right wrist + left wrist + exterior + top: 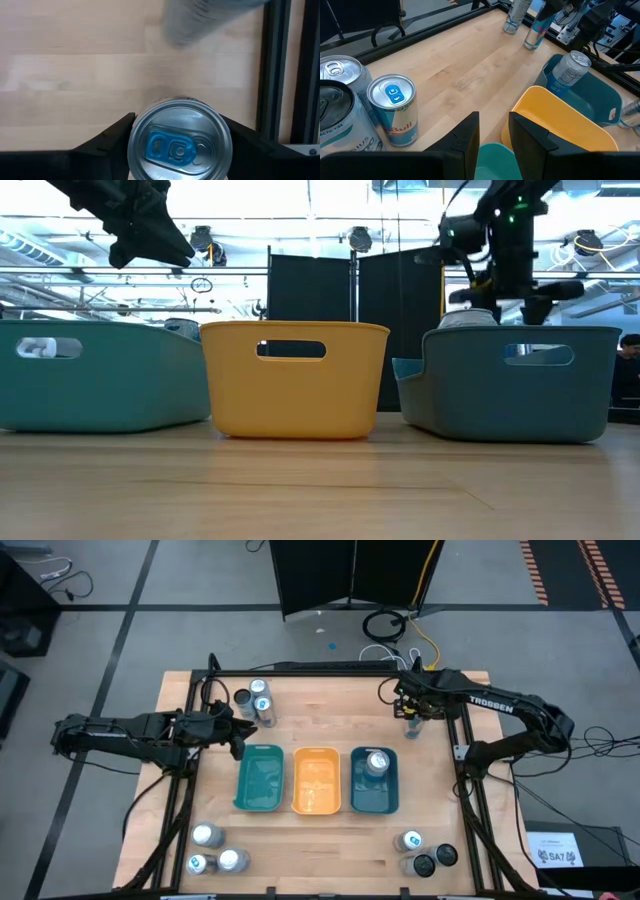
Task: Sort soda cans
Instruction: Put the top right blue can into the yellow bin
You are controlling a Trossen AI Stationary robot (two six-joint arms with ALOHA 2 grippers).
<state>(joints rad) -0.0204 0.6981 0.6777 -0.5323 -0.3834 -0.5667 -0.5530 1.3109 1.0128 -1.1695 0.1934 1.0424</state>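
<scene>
A: Where is the right gripper [177, 145]?

B: It is at the far right corner of the table [330, 690], directly above a can with a blue tab [179, 146]. The two fingers stand on both sides of this can, against its wall. They already press it.

A: And the left gripper [494, 131]?

B: Its jaws are part open with nothing between them. It hangs just beyond the far edge of the teal tray [260, 778].

A: Where are the other cans?

B: One silver can [376, 762] stands in the blue tray [374, 798]. The orange tray [316, 781] is between the two others. Three cans [254, 701] stand at the far left, three at the near left [214, 853], and three at the near right [426, 854].
</scene>
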